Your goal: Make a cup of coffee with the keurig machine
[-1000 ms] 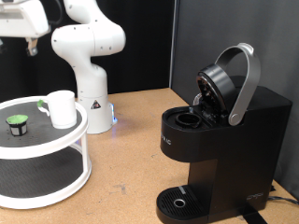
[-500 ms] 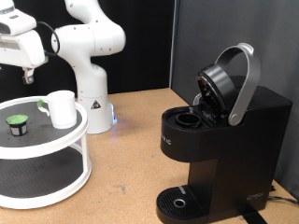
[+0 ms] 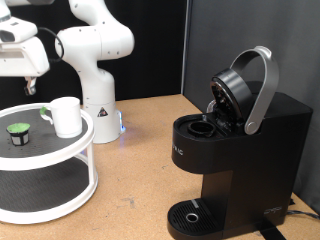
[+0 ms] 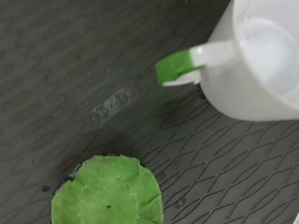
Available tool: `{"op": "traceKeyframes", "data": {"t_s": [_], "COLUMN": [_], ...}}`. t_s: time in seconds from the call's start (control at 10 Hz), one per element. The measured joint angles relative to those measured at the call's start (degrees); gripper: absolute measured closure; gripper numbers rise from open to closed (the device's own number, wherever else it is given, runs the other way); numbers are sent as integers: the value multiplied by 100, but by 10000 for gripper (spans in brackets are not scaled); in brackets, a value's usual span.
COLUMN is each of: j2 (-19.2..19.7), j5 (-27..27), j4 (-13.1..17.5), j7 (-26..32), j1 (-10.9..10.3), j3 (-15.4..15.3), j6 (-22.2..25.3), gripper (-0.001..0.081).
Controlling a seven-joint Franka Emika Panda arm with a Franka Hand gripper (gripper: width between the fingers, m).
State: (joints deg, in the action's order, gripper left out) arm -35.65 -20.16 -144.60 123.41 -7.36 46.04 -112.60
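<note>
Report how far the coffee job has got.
Done: the keurig machine has its lid raised and its pod chamber looks empty. In hand: the gripper hovers above the white two-tier stand, holding nothing visible; the wrist view looks down on the green-topped pod and the cup. Left: the pod and the cup both sit on the stand; the drip tray is bare.

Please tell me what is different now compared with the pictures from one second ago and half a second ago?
The gripper has come down from the exterior view's top left edge and now hangs above the white tray, over the pod and the cup. It holds nothing. Pod, cup and tray lie as before, and the coffee machine stands with its lid still raised.
</note>
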Motion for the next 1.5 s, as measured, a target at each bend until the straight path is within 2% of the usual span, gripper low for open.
{"op": "traceKeyframes", "data": {"t_s": [0.3, 0.8, 1.1, 1.5], "j2": [236, 805, 1032, 1141], "j5": [-217, -245, -248, -246], "j4": [-275, -567, -723, -854], "j7": [-16, -13, 31, 76], "j1": [7, 6, 6, 5], "j3": [125, 288, 328, 370], "j6": [-524, -1394, -1677, -1937], "gripper": [3, 3, 3, 3]}}
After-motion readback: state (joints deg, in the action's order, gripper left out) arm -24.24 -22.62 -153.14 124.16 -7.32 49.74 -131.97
